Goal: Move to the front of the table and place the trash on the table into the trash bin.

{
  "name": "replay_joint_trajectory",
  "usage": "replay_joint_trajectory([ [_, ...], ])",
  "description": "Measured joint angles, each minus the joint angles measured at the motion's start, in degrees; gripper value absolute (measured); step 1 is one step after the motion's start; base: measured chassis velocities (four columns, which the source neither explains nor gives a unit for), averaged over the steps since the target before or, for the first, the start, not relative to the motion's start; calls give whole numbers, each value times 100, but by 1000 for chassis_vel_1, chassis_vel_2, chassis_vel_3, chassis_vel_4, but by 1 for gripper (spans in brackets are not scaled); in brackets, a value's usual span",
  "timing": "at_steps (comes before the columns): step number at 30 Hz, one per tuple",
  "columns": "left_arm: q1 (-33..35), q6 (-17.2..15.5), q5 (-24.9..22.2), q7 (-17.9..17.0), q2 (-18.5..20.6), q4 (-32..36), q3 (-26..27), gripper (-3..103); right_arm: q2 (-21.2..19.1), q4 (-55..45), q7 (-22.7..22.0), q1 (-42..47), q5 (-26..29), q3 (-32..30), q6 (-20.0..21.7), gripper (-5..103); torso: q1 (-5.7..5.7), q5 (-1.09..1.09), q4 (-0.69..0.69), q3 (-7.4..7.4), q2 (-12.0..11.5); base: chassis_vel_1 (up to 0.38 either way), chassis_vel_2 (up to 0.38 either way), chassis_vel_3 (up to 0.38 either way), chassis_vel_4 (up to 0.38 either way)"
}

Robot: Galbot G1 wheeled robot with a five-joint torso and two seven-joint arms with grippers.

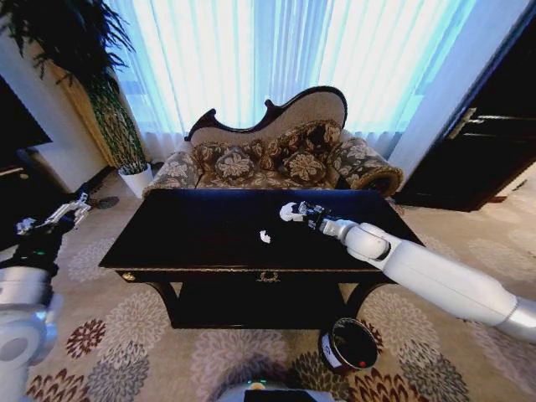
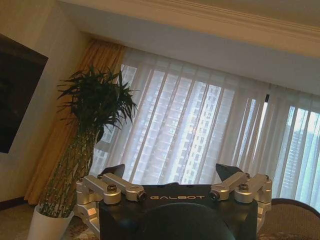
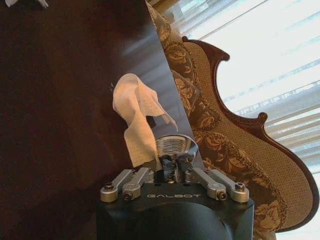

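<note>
Over the table (image 1: 193, 230), the outstretched right gripper (image 1: 300, 213) is closing beside white paper (image 1: 289, 213).

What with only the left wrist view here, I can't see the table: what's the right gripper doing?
Observer: The right gripper is over the table's far side, fingers closing beside a paper scrap.
Operator: Anything else on top?
Observer: A second scrap lies near the middle.
Operator: Where's the bin from my left gripper?
Observer: The bin stands on the carpet at the table's front right; the left gripper is raised beside its left end.
</note>
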State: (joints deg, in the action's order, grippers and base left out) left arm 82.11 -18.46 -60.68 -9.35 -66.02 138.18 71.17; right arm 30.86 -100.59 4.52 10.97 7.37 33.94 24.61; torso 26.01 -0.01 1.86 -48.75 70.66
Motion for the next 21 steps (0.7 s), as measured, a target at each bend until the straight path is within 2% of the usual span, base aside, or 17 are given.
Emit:
replay_joint_trajectory([
  [3, 4, 0, 3, 0, -1, 2, 0, 100, -12, 5, 2, 19, -10, -32, -34, 18, 0, 0, 0, 0, 0, 0, 0, 0, 0],
  [4, 9, 0, 4, 0, 0, 10, 5, 100, -37, -7, 2, 50, -11, -87, -67, 8, 0, -1, 0, 0, 0, 0, 0, 0, 0],
  [6, 11, 0, 5, 0, 1, 13, 11, 100, -48, -18, 4, 66, -8, -117, -84, 8, 0, -1, 0, 0, 0, 0, 0, 0, 0],
  [7, 14, 0, 5, 0, 4, 17, 16, 100, -62, -36, 10, 91, 1, -161, -105, 3, 0, -1, 0, 0, 0, 0, 0, 0, 0],
  [9, 19, 0, 5, 0, 9, 36, 25, 100, -107, -124, 13, 182, 39, -314, -144, 1, 0, 0, -1, 0, 0, 0, 0, 0, 0],
  [13, 23, 0, 3, 0, 9, 58, 33, 100, -220, -309, 12, 406, 148, -672, -187, 0, 0, 0, -1, 0, 0, 0, 0, 0, 0],
  [15, 30, -2, -3, -1, 3, 80, 40, 100, -371, -517, 12, 797, 289, -1107, -205, 0, 0, 1, -1, 0, 0, 0, 0, 0, 0],
  [21, 43, -4, -51, -4, 0, 142, 83, 100, -665, -902, -102, 1538, 708, -1768, -260, 0, -1, 1, 1, 0, 0, 0, 0, 0, 0],
])
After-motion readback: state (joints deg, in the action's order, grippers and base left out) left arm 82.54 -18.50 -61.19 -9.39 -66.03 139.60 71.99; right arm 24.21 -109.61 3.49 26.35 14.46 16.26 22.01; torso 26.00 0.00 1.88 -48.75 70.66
